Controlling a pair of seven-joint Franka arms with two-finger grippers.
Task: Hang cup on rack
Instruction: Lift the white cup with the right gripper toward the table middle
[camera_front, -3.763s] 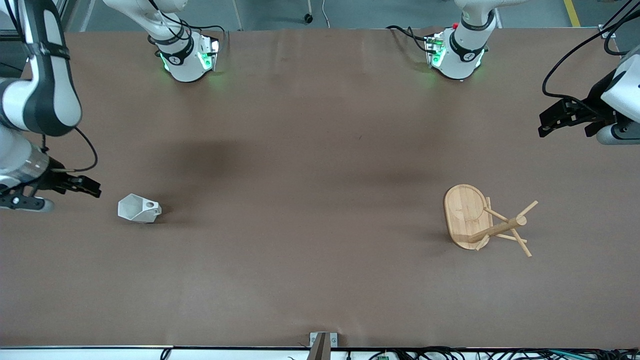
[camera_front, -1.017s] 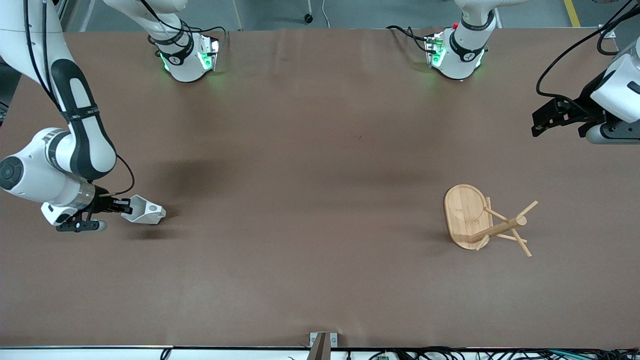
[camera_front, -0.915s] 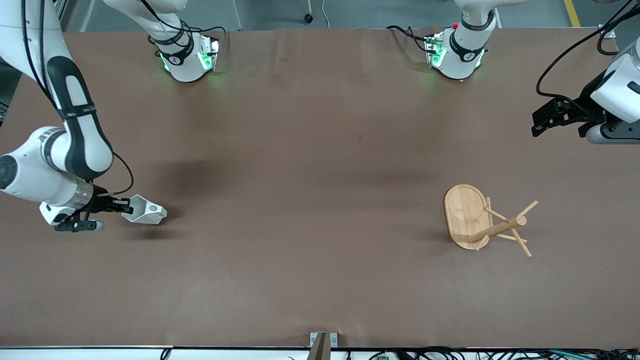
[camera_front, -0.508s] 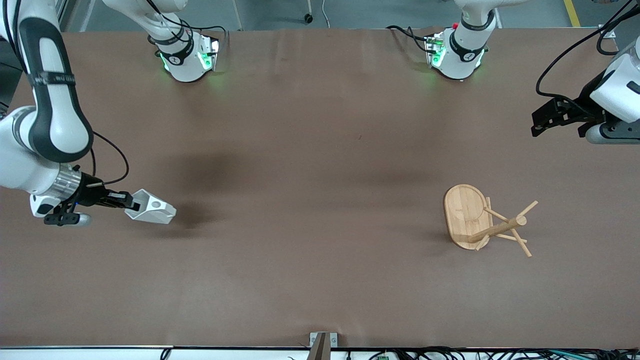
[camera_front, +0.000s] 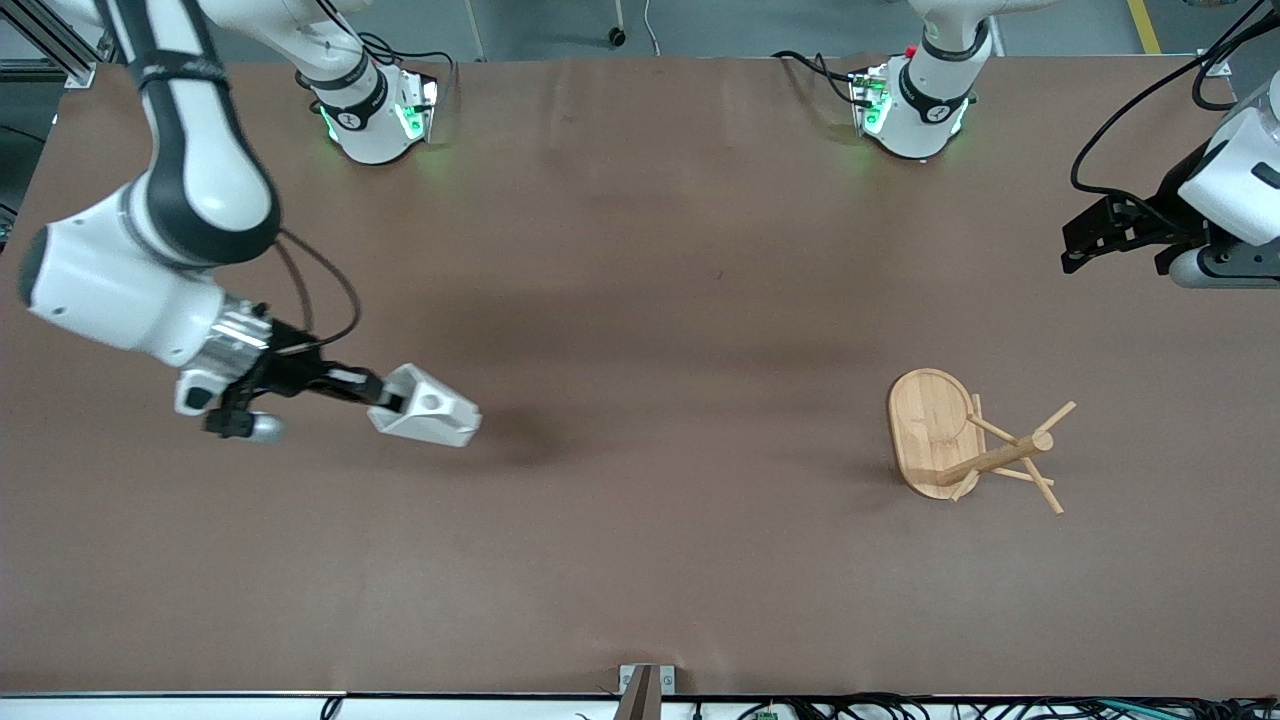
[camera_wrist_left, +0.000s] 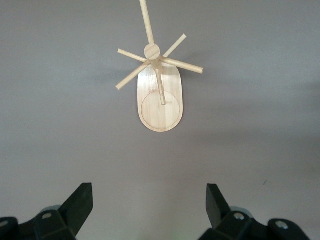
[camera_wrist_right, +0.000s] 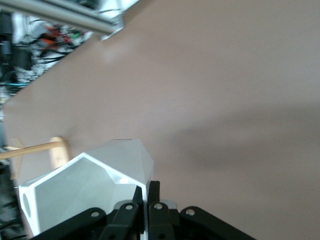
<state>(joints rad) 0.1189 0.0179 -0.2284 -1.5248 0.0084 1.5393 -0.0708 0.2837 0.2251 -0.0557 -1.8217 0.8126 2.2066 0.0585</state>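
The white faceted cup (camera_front: 430, 408) hangs on its side above the table, toward the right arm's end, with its holed handle turned up. My right gripper (camera_front: 386, 398) is shut on the cup's rim wall. In the right wrist view one finger is inside the cup (camera_wrist_right: 82, 192) and one outside, at the right gripper (camera_wrist_right: 148, 194). The bamboo rack (camera_front: 935, 432) stands on its oval base toward the left arm's end, with its pegs spread from the post. My left gripper (camera_front: 1074, 256) waits open and empty; the left wrist view shows the rack (camera_wrist_left: 160, 102) ahead of the left gripper (camera_wrist_left: 150, 202).
The brown table (camera_front: 650, 300) carries only the rack. Both arm bases (camera_front: 375, 120) stand along its edge farthest from the front camera. A metal frame and cables (camera_wrist_right: 60, 20) show past the table edge in the right wrist view.
My right arm has lifted the cup off the table and carried it toward the table's middle. The left arm has stayed still and open.
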